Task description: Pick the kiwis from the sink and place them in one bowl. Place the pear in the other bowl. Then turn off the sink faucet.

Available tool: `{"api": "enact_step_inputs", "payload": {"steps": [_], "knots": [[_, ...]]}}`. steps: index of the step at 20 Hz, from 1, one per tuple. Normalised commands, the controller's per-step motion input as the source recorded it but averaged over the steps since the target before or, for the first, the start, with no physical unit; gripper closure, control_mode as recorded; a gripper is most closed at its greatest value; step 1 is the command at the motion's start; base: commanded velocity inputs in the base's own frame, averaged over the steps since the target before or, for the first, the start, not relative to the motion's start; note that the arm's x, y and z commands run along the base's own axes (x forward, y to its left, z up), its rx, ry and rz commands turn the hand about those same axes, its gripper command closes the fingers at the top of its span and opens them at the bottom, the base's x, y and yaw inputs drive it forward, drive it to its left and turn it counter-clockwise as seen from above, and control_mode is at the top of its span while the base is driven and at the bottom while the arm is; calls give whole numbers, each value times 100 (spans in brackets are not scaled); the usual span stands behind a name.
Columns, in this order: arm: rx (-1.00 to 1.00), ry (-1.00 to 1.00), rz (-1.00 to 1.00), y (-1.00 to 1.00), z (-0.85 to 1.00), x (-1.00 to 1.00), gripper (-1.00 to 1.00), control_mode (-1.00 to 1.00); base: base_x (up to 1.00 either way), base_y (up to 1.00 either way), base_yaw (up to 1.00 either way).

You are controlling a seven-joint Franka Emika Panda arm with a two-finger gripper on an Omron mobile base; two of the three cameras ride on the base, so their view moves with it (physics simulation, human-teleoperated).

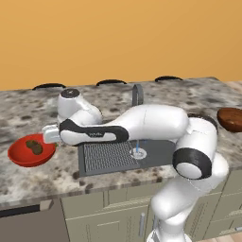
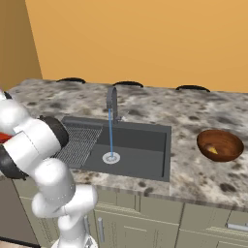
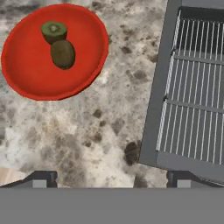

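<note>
White arm [image 1: 142, 124] stretched left, gripper [image 3: 111, 179] spread wide, empty, near red bowl [image 3: 26, 83] holding kiwis [image 3: 62, 53].

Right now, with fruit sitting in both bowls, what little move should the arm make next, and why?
Probably swing toward the faucet to reach its lever. Both kiwis lie in the red bowl, the pear sits in the brown bowl, the jaws are open and empty, and water runs into the sink.
</note>
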Motion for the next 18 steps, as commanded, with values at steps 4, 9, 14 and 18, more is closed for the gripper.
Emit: {"api": "enact_step_inputs", "payload": {"steps": [4,9,14,18], "knots": [[22,-4,0,-100,28,-52,-100,-100,0,0,0],[21,0,0,-100,29,-29,-100,-100,0,0,0],[19,0,0,-100,24,-15,-100,-100,0,0,0],[15,0,1,-100,22,-10,-100,-100,0,0,0]]}}
